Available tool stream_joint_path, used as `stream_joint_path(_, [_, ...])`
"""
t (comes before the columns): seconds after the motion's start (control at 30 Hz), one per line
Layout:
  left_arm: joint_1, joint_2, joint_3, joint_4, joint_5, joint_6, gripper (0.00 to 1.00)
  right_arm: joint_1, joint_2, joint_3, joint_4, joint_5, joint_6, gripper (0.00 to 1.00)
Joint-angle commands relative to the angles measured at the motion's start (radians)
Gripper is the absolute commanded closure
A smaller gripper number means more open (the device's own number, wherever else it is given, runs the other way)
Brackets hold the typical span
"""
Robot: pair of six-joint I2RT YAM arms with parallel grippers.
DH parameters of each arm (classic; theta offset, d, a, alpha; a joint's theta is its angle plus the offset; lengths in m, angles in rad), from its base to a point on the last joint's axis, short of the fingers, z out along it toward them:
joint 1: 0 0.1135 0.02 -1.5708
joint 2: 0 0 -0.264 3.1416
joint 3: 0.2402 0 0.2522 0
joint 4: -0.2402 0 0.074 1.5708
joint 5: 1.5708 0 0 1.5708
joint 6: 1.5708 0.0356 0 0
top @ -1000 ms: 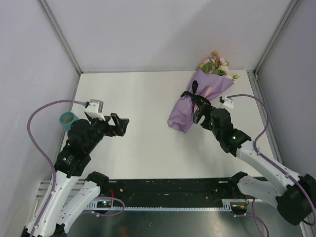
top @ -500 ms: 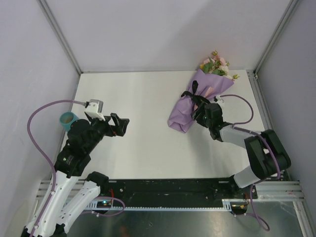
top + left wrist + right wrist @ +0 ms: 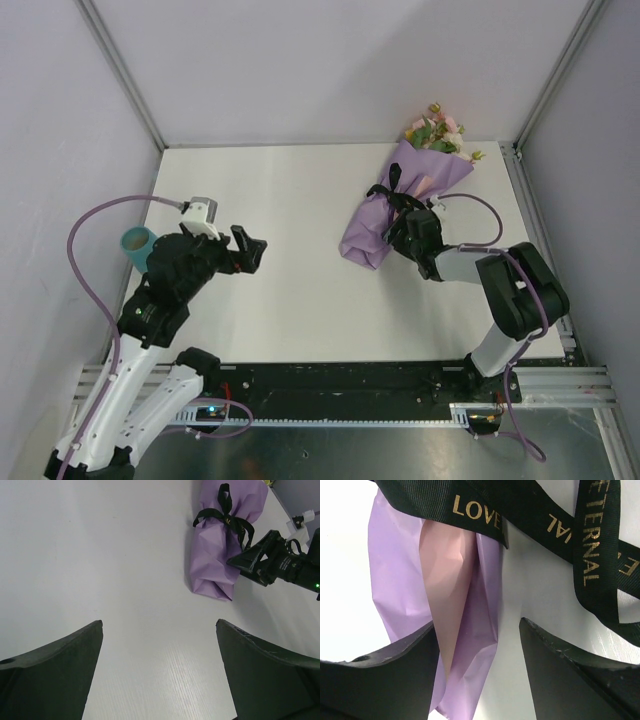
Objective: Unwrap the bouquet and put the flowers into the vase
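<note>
- Showing the bouquet [image 3: 365, 235] lying on its side near the far right corner of the table [image 3: 280, 190], narrow end pointing toward the middle of the table, wide end toward that corner.
- Showing the flowers [image 3: 437, 132], pink, cream and green, poking out of the wide end right at the far edge.
- Wrapping the bundle in purple paper [image 3: 395, 580] outside and pink paper [image 3: 445, 580] inside, the pink showing through a slit in the purple in the right wrist view.
- Binding the wrap around its middle with a knotted black ribbon [image 3: 470, 507], gold letters reading "LOVE" and "ETERNAL".
- Holding the right gripper [image 3: 402, 230] low against the bouquet's right side, just beside the ribbon. Fingers [image 3: 380, 675] standing apart, an edge of purple paper lying in the gap between them. Clamping nothing that can be seen; not possible to tell whether touching the paper.
- Holding the left gripper [image 3: 247, 250] spread fully wide above the near left part of the table, pointing toward the bouquet, gripping nothing, well apart from the bundle.
- Standing the vase [image 3: 136, 242] upright at the left edge of the table, teal, round mouth up, just beside the left arm [image 3: 150, 310] and well apart from the bouquet.
</note>
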Motion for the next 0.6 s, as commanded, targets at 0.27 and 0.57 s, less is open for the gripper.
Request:
stream_joint_path(0.27, [-0.006, 0.021, 0.006, 0.030, 0.017, -0.021, 0.00, -0.031, 0.091, 0.045, 0.044, -0.010, -0.025, 0.34])
stream_joint_path(0.57, [-0.006, 0.076, -0.011, 0.028, 0.050, -0.135, 0.07, -0.019, 0.065, 0.039, 0.040, -0.092, -0.051, 0.69])
